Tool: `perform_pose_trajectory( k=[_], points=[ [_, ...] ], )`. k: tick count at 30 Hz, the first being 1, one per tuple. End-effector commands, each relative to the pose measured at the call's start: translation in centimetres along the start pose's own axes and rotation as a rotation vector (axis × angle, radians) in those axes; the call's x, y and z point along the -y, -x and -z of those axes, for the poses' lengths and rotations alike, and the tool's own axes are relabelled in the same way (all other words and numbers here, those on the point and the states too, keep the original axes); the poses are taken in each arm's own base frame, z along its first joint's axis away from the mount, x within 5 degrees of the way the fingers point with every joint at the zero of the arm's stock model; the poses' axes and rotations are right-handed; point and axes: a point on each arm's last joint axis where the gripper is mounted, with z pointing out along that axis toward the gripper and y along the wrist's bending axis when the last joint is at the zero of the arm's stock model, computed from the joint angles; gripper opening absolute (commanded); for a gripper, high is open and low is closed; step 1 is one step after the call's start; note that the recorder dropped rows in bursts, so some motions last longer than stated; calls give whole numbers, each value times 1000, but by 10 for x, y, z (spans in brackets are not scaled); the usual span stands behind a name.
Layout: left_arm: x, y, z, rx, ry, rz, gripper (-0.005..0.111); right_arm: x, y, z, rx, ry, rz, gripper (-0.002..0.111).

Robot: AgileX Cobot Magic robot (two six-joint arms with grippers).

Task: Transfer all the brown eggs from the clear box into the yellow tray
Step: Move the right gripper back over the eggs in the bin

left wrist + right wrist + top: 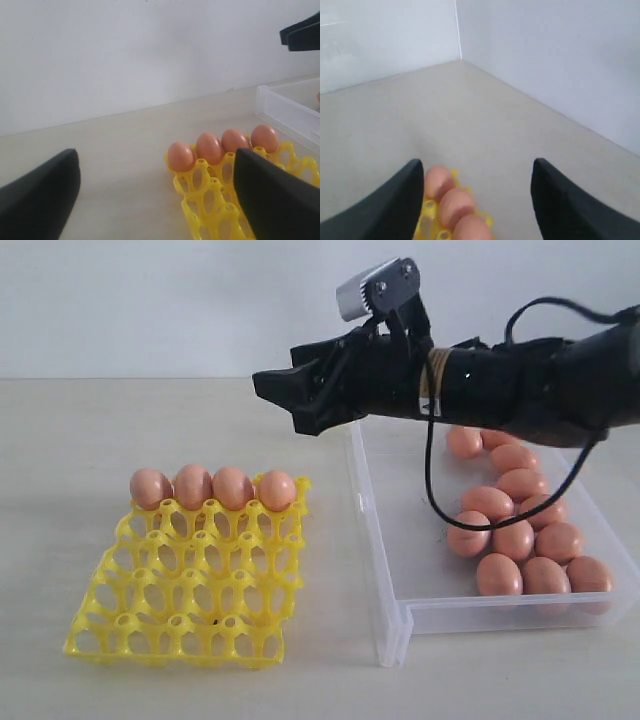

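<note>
- Overhead, the right end effector hung wide and empty by the clear box.
- Left end effector: likewise wide, empty.
- Four brown eggs sat in the yellow tray's back row; the other eggs lay in the box.

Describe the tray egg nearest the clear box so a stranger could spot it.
Find the yellow tray left of the clear box in the exterior view. Four brown eggs line its far row, the rest of its cups empty. The target egg sits at the row's end in the corner cup beside the box, with a neighbour on one side only.
</note>
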Motion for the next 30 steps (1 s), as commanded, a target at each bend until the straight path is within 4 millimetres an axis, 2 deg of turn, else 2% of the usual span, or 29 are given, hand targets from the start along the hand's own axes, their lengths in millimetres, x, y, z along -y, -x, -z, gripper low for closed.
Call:
perform_pose_trajectory(
  k=[1,4,6,10,13,18,23,26,30],
  points=[
    [1,-1,0,1,-7,14,78,-18,8,32,-246,-9,-26,54],
    [1,-1,0,1,-7,14,78,-17,2,52,-398,-168,-142,46],
    [1,-1,0,1,-7,14,78,-11,-2,66,-392,-313,-253,42],
    [1,-1,0,1,-7,14,78,0,-13,81,-392,-395,-392,42],
    [1,-1,0,1,-7,14,78,12,-24,87,-409,-466,-419,42],
    [1,-1,0,1,-7,14,78,45,-30,96,-422,-766,-322,42],
    [1,-1,0,1,-7,14,78,63,-25,80,-407,-627,-346,42],
    [1,-1,0,1,-7,14,78,77,-18,77,-428,-653,-192,40],
    [1,-1,0,1,-7,14,78,77,8,69,-415,-597,43,18]
  ],
)
